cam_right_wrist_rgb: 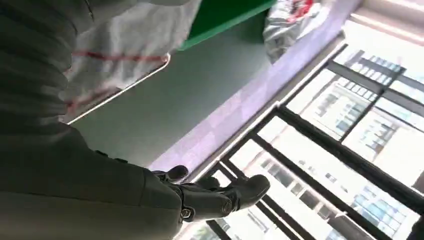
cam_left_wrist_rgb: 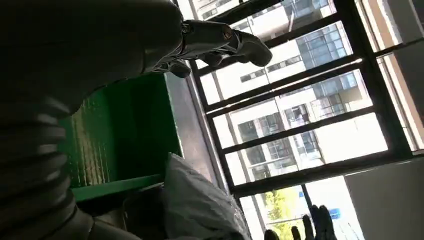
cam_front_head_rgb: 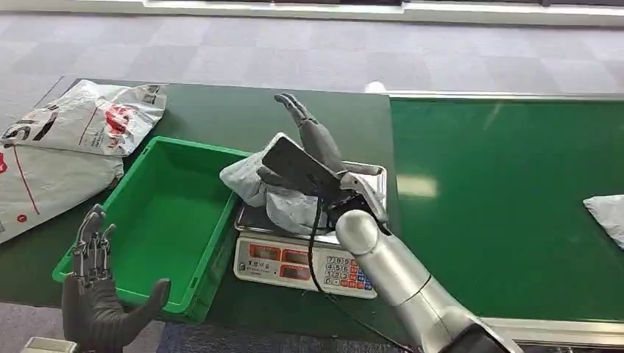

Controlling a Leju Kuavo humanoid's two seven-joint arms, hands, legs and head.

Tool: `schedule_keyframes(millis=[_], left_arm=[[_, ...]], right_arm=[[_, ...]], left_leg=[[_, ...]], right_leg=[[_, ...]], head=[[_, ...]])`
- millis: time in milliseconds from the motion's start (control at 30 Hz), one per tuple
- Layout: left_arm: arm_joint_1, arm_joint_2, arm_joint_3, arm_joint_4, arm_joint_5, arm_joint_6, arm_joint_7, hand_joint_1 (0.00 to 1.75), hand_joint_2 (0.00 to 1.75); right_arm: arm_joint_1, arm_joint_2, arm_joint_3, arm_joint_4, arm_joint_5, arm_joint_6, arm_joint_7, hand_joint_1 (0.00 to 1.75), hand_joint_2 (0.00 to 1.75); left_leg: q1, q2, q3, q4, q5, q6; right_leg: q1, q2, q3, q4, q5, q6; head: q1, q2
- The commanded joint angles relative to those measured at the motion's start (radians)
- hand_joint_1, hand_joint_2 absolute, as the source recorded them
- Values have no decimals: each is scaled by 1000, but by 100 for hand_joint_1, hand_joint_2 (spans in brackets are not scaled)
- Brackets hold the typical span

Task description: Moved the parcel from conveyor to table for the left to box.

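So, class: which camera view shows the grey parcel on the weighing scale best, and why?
The head view: the grey parcel lies on the scale beside the green box, under the right hand. The left wrist view catches one crumpled end; the right wrist view a grey, red-marked patch.

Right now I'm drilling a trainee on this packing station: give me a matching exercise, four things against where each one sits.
Things:
1. grey parcel
2. green bin
3. printed bags
4. left hand

Places:
A. far left of the table
B. on the scale
C. left of the scale
D. at the bin's near corner, holding nothing

Pairs: 1-B, 2-C, 3-A, 4-D
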Motion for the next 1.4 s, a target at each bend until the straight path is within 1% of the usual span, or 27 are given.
schedule_keyframes(millis=[33,100,133,167,200,233,300,333,367,400,467,533,567,600,633,667,700,733,767,800,833,867,900,933,1067,1233,1400], left_arm=[[-134,69,-121,140,-171,38,111,0,175],[-184,82,-164,186,-233,50,149,0,175],[-205,84,-180,205,-251,60,167,0,175],[-240,95,-211,240,-283,49,213,0,175],[-273,103,-240,278,-303,33,245,0,175],[-289,100,-250,299,-305,42,250,0,175],[-292,99,-252,304,-305,45,251,0,175],[-298,109,-265,310,-314,35,275,0,175],[-322,116,-294,336,-336,12,297,0,175],[-347,113,-324,368,-376,-6,337,0,175],[-429,91,-406,490,-469,-57,431,0,175],[-472,59,-434,565,-497,-40,455,0,175],[-517,47,-472,622,-539,-44,482,0,175],[-554,30,-498,668,-570,-46,505,0,175],[-605,6,-527,727,-585,-44,517,0,175],[-650,-9,-555,783,-619,-29,544,0,175],[-689,-24,-578,835,-654,-4,564,0,175],[-715,-37,-590,873,-677,7,579,0,175],[-768,-45,-640,945,-823,75,654,0,175],[-791,-64,-642,1000,-858,86,682,0,175],[-818,-75,-653,1060,-916,118,713,7,175],[-829,-87,-641,1103,-925,152,707,127,175],[-829,-87,-641,1103,-925,152,707,127,175],[-829,-86,-634,1115,-923,171,699,175,175],[-829,-85,-614,1140,-944,223,700,175,175],[-828,-85,-612,1140,-951,227,703,175,175],[-813,-50,-588,1112,-1070,251,765,175,175]], right_arm=[[200,-127,-126,-305,-113,-39,-15,0,175],[264,-161,-170,-341,-85,-56,-7,0,175],[291,-170,-192,-352,-76,-49,-5,0,175],[332,-184,-219,-362,-12,-55,26,0,175],[373,-193,-248,-370,19,-59,37,0,175],[390,-193,-262,-370,20,-57,16,0,175],[395,-193,-265,-370,20,-57,10,0,175],[399,-188,-268,-369,47,-61,27,0,175],[428,-183,-290,-388,17,-85,-9,0,175],[464,-170,-328,-406,-32,-171,-101,0,175],[568,-134,-419,-514,-232,-408,-390,0,175],[630,-151,-424,-593,-287,-445,-442,0,175],[669,-139,-440,-652,-319,-515,-522,0,175],[696,-138,-443,-697,-325,-569,-567,0,175],[719,-136,-455,-759,-319,-586,-573,0,175],[718,-139,-462,-793,-321,-586,-573,0,175],[712,-143,-463,-812,-328,-586,-573,0,175],[703,-145,-465,-817,-329,-586,-573,0,175],[686,-140,-472,-835,-330,-586,-573,0,175],[676,-149,-464,-827,-340,-586,-573,0,175],[661,-156,-458,-825,-357,-586,-573,0,175],[654,-156,-458,-819,-352,-586,-573,0,175],[654,-156,-458,-819,-352,-586,-573,0,175],[652,-156,-459,-814,-347,-586,-573,0,175],[661,-165,-442,-795,-366,-586,-573,0,175],[661,-168,-438,-793,-373,-586,-573,0,175],[651,-190,-399,-755,-388,-586,-573,0,175]], left_leg=[[0,-8,0,-4,4,1],[0,-8,0,-2,2,1],[0,-14,0,-4,5,1],[0,-14,1,-4,5,1],[0,-9,1,-2,3,1],[0,-16,1,-4,5,1],[-1,-9,1,-2,2,1],[-1,-10,1,-3,3,1],[-1,-7,0,-1,2,1],[-1,-5,0,-2,3,1],[-1,-8,0,-2,2,1],[-1,-12,1,-4,5,1],[-2,-13,-2,-1,3,1],[-2,-20,-2,-1,4,2],[-2,-12,-2,-1,2,2],[-2,-17,-3,-1,3,2],[-2,-12,-4,0,2,2],[-3,-13,-5,1,3,2],[-3,-11,-6,1,2,3],[-3,-12,-6,1,3,3],[-3,-11,-6,1,3,3],[-3,-7,-4,1,2,3],[-3,-8,-4,0,3,3],[-3,-5,-3,0,2,4],[-2,-2,-2,-1,3,4],[-2,-1,-2,-1,3,4],[-2,2,-2,-2,3,4]], right_leg=[[1,-9,3,-5,2,0],[0,-8,2,-3,0,0],[0,-15,5,-7,1,0],[0,-15,5,-6,0,0],[0,-10,2,-4,0,0],[0,-17,6,-7,1,0],[-1,-10,5,-4,0,1],[-1,-11,6,-6,2,1],[-1,-7,3,-4,2,1],[-1,-6,3,-5,2,1],[-1,-9,4,-4,2,1],[-1,-13,4,-7,2,0],[-1,-13,3,-3,1,2],[-1,-20,4,-6,0,2],[-1,-13,2,-4,0,2],[-1,-18,4,-5,0,2],[-2,-13,2,-3,0,2],[-2,-14,0,-2,1,2],[-3,-13,-1,-1,1,2],[-3,-14,0,-3,2,2],[-4,-12,-2,-2,2,2],[-3,-8,-1,-2,3,3],[-3,-9,-1,-3,4,3],[-4,-6,-1,-3,4,3],[-3,-3,0,-5,6,3],[-3,-1,0,-4,6,3],[-3,2,-1,-5,7,3]], head=[[0,0],[0,0],[0,0],[0,0],[0,0],[0,0],[0,0],[0,0],[0,0],[0,0],[0,0],[0,0],[0,0],[0,0],[0,0],[1,0],[0,0],[1,0],[0,0],[1,0],[0,0],[0,0],[1,0],[0,0],[0,0],[0,0],[0,0]])
